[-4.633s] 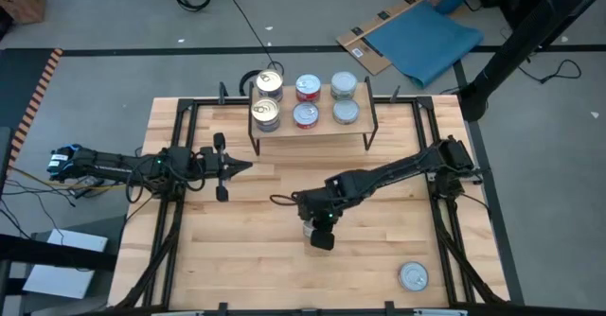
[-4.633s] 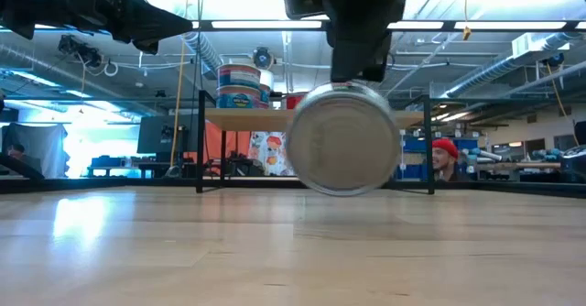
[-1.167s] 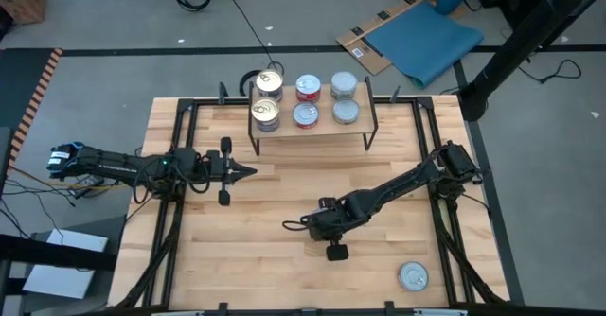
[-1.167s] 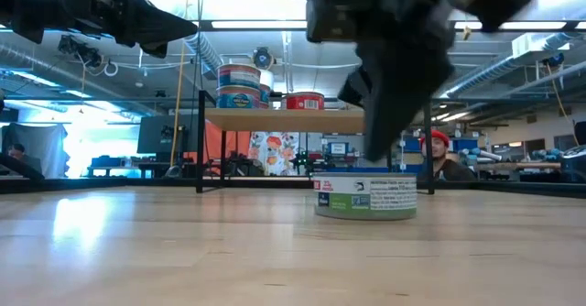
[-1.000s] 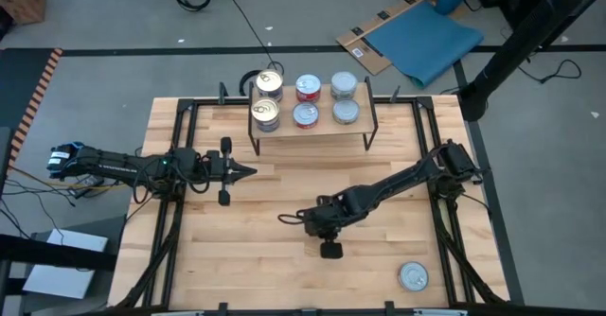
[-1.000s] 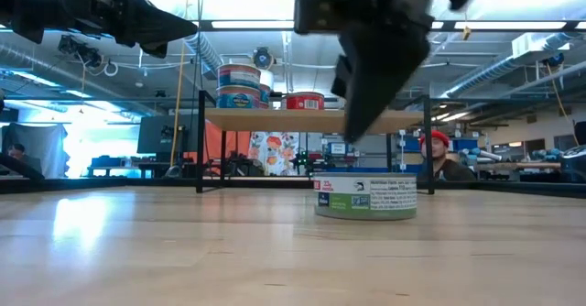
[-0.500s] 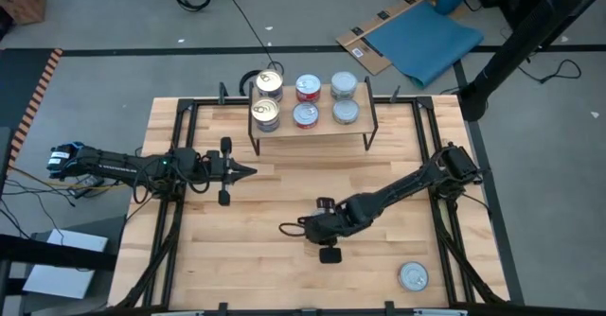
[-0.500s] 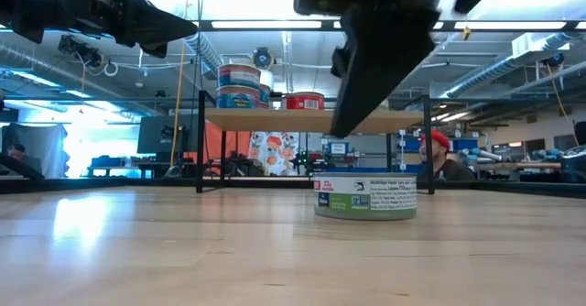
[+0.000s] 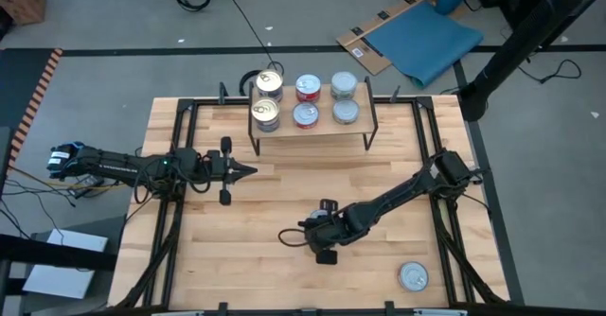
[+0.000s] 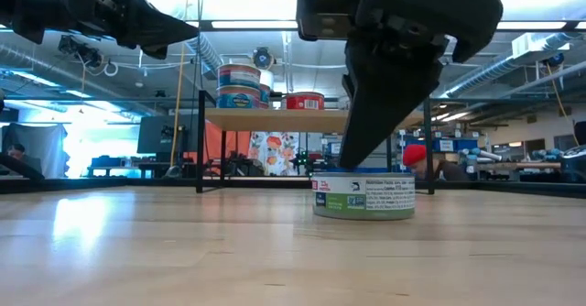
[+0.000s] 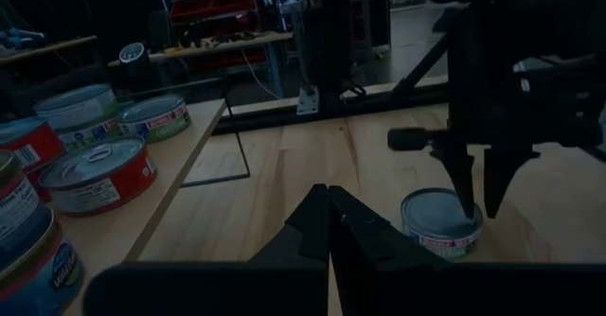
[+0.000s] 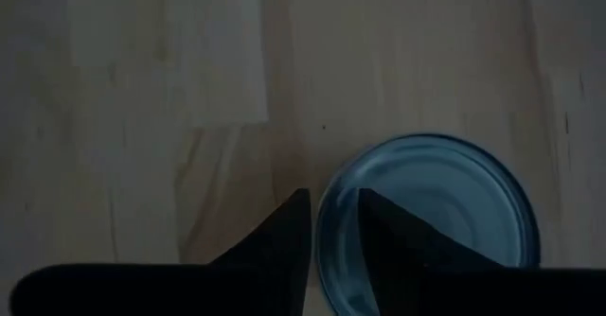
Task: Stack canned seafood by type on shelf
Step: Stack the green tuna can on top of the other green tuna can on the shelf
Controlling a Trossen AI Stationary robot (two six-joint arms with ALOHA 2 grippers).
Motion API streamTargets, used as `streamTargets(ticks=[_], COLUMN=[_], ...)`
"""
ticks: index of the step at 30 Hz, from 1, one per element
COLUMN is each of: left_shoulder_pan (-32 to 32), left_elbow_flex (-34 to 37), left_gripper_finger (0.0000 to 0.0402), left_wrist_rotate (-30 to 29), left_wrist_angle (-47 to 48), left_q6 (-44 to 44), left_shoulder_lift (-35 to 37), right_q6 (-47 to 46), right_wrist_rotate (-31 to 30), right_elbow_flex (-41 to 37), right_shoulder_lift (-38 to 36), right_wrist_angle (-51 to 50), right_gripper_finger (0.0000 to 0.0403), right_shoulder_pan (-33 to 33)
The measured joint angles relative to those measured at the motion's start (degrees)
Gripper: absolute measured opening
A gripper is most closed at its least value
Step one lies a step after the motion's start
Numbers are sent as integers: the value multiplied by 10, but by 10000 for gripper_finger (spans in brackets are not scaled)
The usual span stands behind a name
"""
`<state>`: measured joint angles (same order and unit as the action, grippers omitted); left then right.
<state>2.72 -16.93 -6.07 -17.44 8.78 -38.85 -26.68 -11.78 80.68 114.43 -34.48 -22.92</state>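
A silver-topped can (image 10: 363, 196) with a green and white label stands flat on the table, near its middle. My right gripper (image 12: 334, 223) comes down on it from above, slightly open, and straddles its rim; in the high view the gripper (image 9: 324, 240) hides this can. On the shelf (image 9: 312, 132) at the far side stand gold-topped (image 9: 268, 83), red (image 9: 307, 88) and silver (image 9: 344, 85) cans, some stacked. Another silver can (image 9: 413, 276) lies near the front right corner. My left gripper (image 9: 250, 171) hangs shut and level above the table's left half, touching nothing. My right gripper slants down from above onto the can's rim (image 12: 324, 223), on the side toward the table's front. One fingertip (image 11: 470, 202) reaches the lid just inside the rim, the other stands outside the wall. The rim lies in the gap, unpinched. The can stays flat on the table.
Black frame rails (image 9: 176, 155) run along the table's left and right sides. The shelf's thin black legs (image 10: 200, 141) stand at the far side. Open wood lies between the shelf and the can. People show in the room beyond the table.
My right gripper has turned and sunk until its fingertips reach the top of the can on the table. The can now stands flat. My left arm has kept still.
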Motion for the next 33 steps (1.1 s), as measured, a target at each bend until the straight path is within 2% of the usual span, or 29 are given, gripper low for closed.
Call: streamTargets(ticks=[13,17,24,28,33], left_shoulder_pan=[0,0,0,0,0], left_elbow_flex=[0,0,0,0,0], left_gripper_finger=[6,6,6,6,6], left_wrist_rotate=[0,0,0,0,0], left_wrist_angle=[1,1,-10,-9,-10], left_q6=[0,0,0,0,0], left_shoulder_lift=[0,0,0,-1,0], right_q6=[-2,4,13,22,22], right_wrist_rotate=[-10,-18,-25,-18,29], right_elbow_flex=[4,3,3,2,-2], right_shoulder_lift=[24,23,22,14,-9], right_wrist_angle=[-7,-12,-62,-78,-85], right_gripper_finger=[97,74,9,6,3], right_shoulder_pan=[-4,-4,1,7,23])
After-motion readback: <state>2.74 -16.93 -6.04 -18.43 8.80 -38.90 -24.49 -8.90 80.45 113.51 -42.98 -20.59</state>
